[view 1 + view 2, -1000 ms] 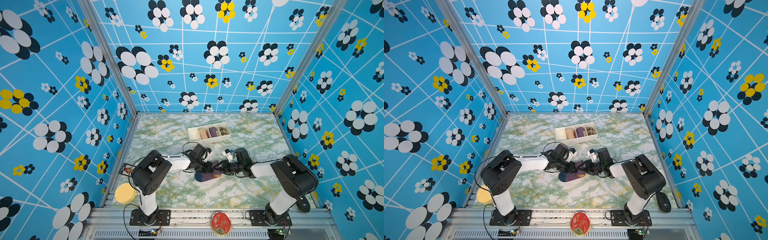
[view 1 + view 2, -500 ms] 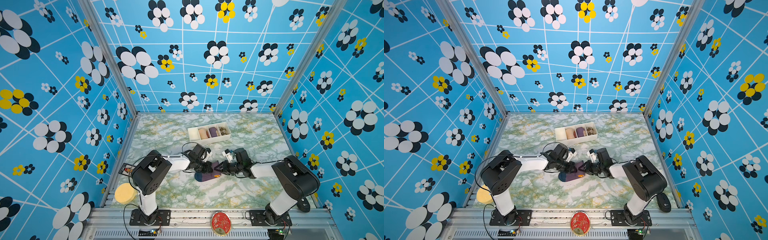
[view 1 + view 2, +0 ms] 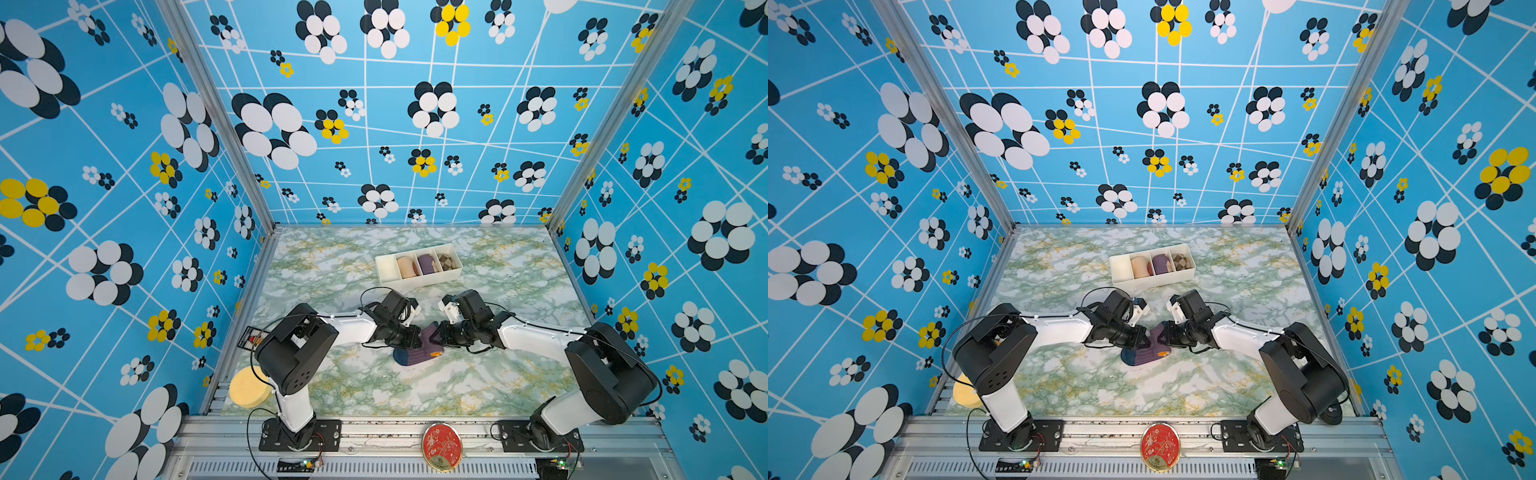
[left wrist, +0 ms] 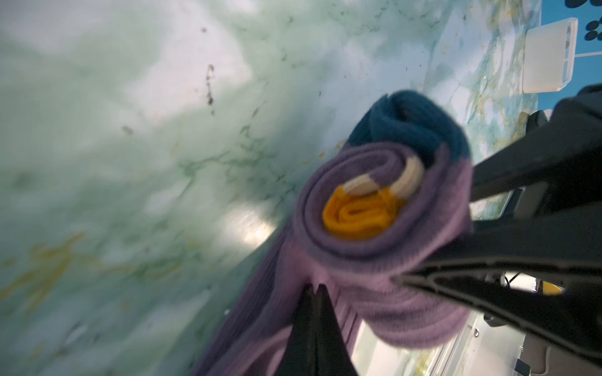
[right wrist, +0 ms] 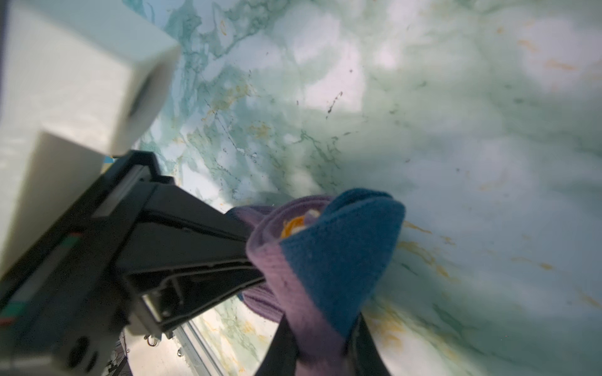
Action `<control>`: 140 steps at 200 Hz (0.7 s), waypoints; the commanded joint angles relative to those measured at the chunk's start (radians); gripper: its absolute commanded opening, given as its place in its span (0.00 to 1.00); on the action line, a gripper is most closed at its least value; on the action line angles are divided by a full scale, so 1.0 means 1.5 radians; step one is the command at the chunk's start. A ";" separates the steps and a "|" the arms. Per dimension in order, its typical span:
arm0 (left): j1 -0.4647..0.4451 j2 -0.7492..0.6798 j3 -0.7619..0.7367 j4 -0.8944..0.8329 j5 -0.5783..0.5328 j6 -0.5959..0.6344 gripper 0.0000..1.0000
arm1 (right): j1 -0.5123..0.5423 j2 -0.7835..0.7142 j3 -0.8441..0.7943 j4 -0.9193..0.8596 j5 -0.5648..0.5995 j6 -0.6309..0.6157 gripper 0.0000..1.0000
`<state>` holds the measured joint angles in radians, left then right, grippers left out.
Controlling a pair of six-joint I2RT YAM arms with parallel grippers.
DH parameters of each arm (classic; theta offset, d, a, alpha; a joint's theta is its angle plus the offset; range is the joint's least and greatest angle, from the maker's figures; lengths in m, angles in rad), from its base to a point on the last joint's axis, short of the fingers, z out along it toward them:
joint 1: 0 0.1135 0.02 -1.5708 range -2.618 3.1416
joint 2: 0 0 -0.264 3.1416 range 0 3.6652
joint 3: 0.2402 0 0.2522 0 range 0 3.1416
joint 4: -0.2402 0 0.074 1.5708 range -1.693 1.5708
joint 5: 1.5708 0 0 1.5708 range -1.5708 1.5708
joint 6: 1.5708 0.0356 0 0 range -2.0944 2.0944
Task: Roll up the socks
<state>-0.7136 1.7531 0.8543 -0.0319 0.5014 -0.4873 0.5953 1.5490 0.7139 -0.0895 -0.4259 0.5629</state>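
Two grippers meet on the socks (image 3: 417,356), which lie near the middle of the desk (image 3: 374,390), somewhat toward its front edge and well apart from the white tray (image 3: 419,281) near the back edge.

**Tool state**
- The left gripper (image 4: 313,312) is fully closed, its fingers pinching a fold of purple knit at the loose tail.
- The right gripper (image 5: 322,345) is closed on the bundle, with purple and teal fabric clamped between its fingers.

**Workpiece state**
- The socks are wound into a spiral. The orange cuff (image 4: 358,215) forms the core, purple layers wrap it, and the teal toe (image 5: 338,254) sits on the outside.
- A purple tail trails from the roll across the desk.
- Whether the roll rests on the desk or hangs just above it cannot be told.

**Likely faults from this point**
1. Unwinding: the outer layer does not look tucked over the roll. Releasing either grip early would probably let the spiral spring open.
2. Core ejection: opposing pulls along the roll axis could push the orange cuff out of the open end.
3. Snagging: ribbed knit may catch on a finger as it withdraws and drag the roll out of shape.
4. Overstretch: tension between the two grips could loosen the winding.
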 commanded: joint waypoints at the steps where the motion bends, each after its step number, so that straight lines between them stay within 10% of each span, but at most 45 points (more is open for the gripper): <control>1: 0.003 -0.042 -0.023 -0.040 -0.025 -0.003 0.00 | 0.005 0.005 0.016 -0.057 0.021 -0.019 0.10; 140: 0.025 0.028 -0.094 -0.034 -0.065 0.011 0.00 | 0.005 0.020 0.109 -0.227 0.212 -0.097 0.06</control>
<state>-0.7067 1.7176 0.7738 0.0078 0.4862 -0.4866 0.6064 1.5566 0.8299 -0.3016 -0.2768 0.4759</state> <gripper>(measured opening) 0.039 0.183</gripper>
